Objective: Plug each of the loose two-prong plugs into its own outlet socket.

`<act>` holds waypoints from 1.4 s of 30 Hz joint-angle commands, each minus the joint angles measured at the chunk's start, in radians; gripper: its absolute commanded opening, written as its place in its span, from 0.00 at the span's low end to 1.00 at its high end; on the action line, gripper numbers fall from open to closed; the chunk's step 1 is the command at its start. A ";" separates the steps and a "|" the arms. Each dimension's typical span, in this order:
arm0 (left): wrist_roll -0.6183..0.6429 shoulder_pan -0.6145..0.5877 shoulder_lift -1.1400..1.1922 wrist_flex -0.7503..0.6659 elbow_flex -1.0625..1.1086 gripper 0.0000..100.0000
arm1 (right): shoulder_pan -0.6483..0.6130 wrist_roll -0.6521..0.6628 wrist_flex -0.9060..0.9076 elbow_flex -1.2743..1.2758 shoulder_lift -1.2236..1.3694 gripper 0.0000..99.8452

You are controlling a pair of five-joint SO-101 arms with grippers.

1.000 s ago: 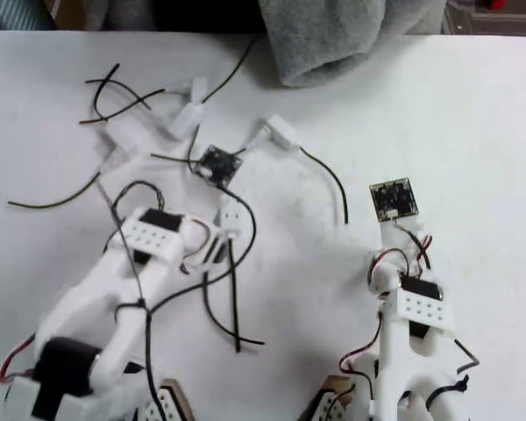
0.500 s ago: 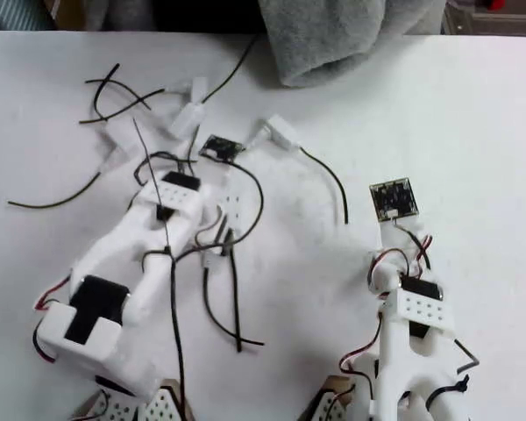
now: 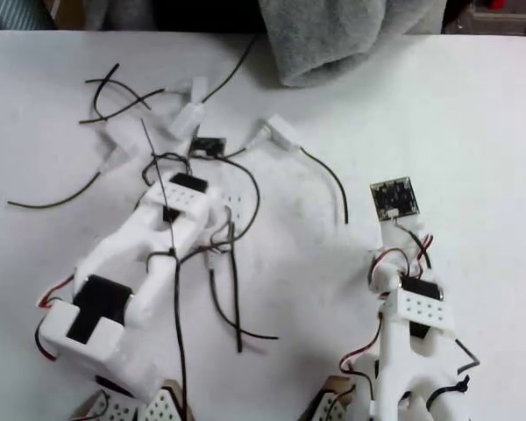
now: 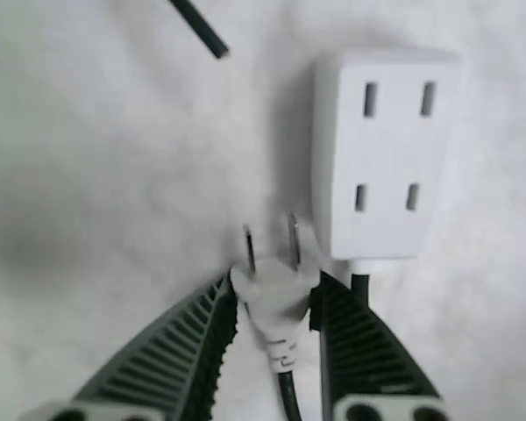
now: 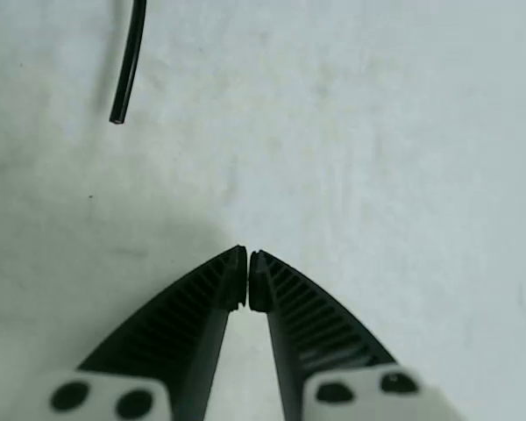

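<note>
Ahead of your left fingers [image 4: 197, 329]: outlet block [image 4: 381, 153] sits just beside held plug [image 4: 272, 294], crowding that side. Other side is bare desk [image 4: 96, 158], free. Black cords [image 3: 234, 289] loop round left arm [image 3: 149, 246], in your way. Ahead of your right fingers [image 5: 210, 298]: open desk, one cord end [image 5: 127, 61] off to side. Grey cloth [image 3: 333, 39] blocks far edge.

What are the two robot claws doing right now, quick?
Left gripper: shut on the white plug, beside the outlet socket.
Right gripper: shut, holding nothing.
</note>
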 commanded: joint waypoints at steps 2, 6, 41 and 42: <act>0.014 0.002 0.005 0.037 -0.031 0.19 | -0.005 0.011 -0.015 -0.005 -0.021 0.02; 0.017 0.010 0.005 0.075 -0.032 0.20 | -0.005 0.011 -0.015 -0.005 -0.021 0.02; 0.021 -0.044 0.357 0.417 -0.535 0.02 | -0.005 0.011 -0.015 -0.005 -0.021 0.02; 0.020 -0.048 0.331 0.417 -0.534 0.02 | -0.005 0.011 -0.015 -0.005 -0.021 0.02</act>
